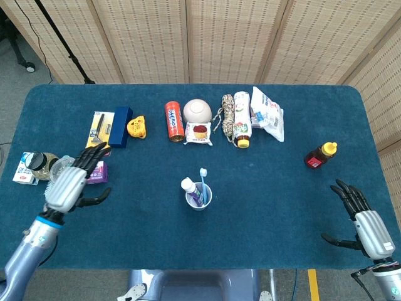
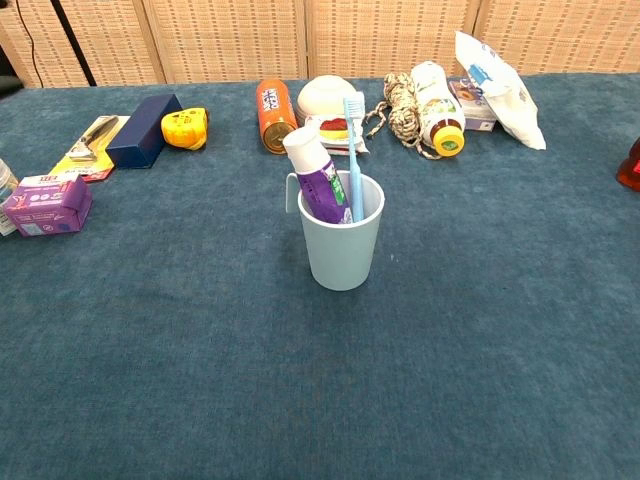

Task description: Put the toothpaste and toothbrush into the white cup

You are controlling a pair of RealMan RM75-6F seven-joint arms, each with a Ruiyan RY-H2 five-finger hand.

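Note:
The white cup stands upright near the table's middle front. Inside it lean a purple-and-white toothpaste tube and a light blue toothbrush, both poking above the rim. My left hand is far to the cup's left, over the table's left side, fingers spread and holding nothing. My right hand hovers at the front right corner, fingers apart, also holding nothing. Neither hand shows in the chest view.
Along the back lie a razor pack, blue box, yellow toy, orange can, white bowl, rope, bottle and wipes pack. A honey bottle stands right; a purple box and jars sit left.

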